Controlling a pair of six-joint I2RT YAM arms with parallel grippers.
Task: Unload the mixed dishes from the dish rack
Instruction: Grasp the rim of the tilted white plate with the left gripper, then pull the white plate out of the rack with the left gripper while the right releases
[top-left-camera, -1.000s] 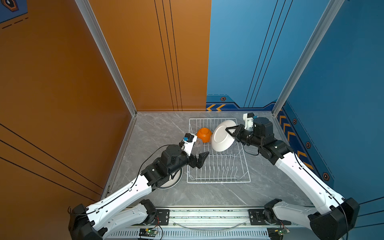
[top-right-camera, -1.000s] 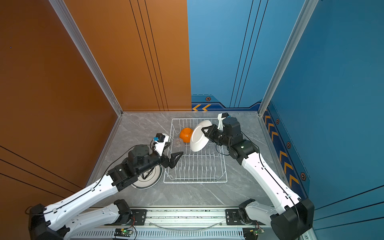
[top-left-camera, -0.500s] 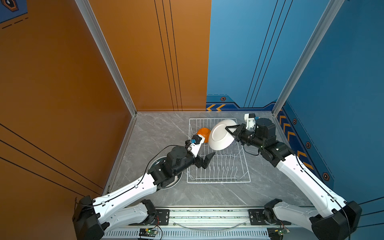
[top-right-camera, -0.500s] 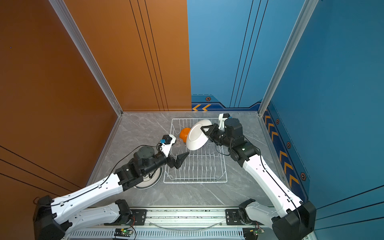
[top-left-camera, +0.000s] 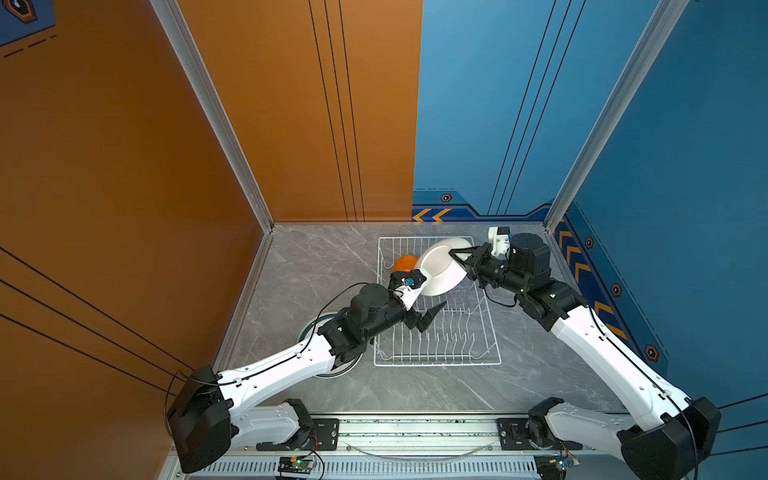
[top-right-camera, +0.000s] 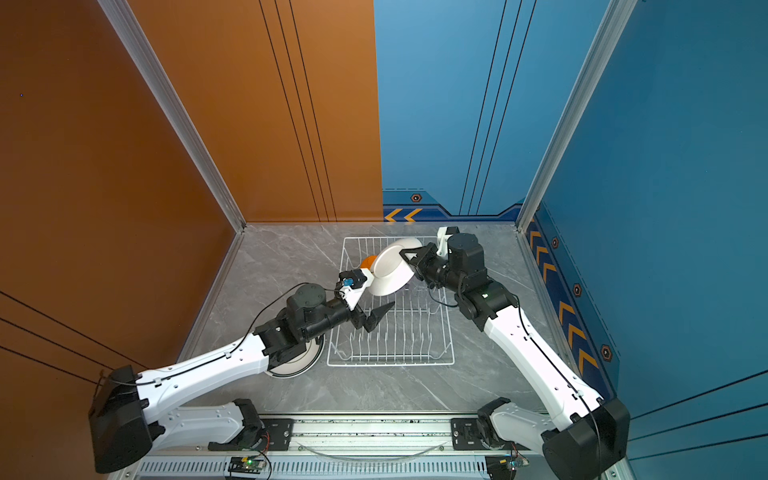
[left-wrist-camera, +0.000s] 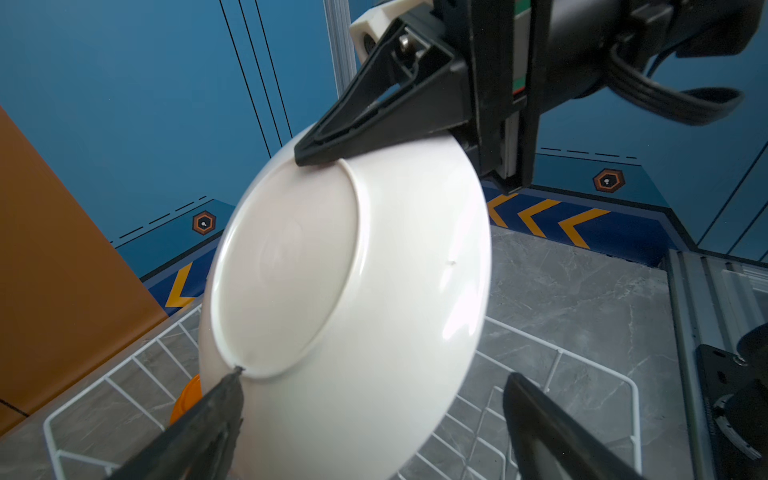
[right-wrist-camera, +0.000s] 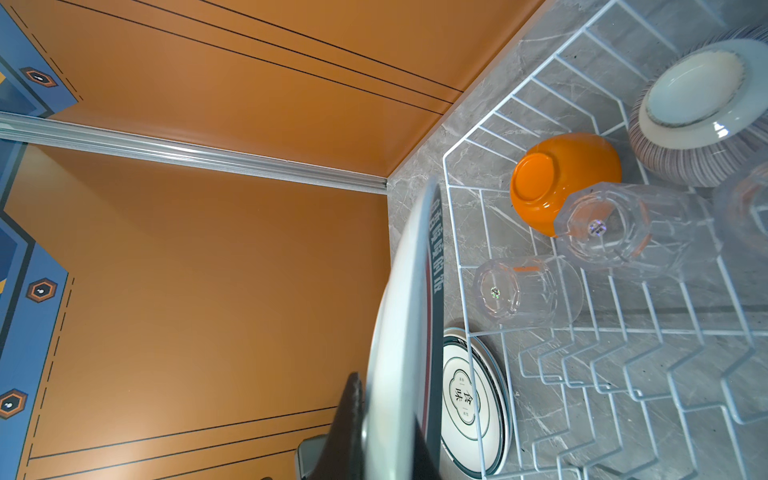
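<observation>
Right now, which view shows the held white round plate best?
Left wrist: the white round plate fills it, underside plus the right gripper clamped on its rim. Right wrist sees it edge-on; both top views show it small.

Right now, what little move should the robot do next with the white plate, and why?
Probably bring the open left claw on to the plate's edge and line it up before closing. The right claw is shut on the plate's rim, holding it on edge above the dish rack. The open left claw is still short of it, facing its broad underside, so a handover isn't ready yet.
</observation>
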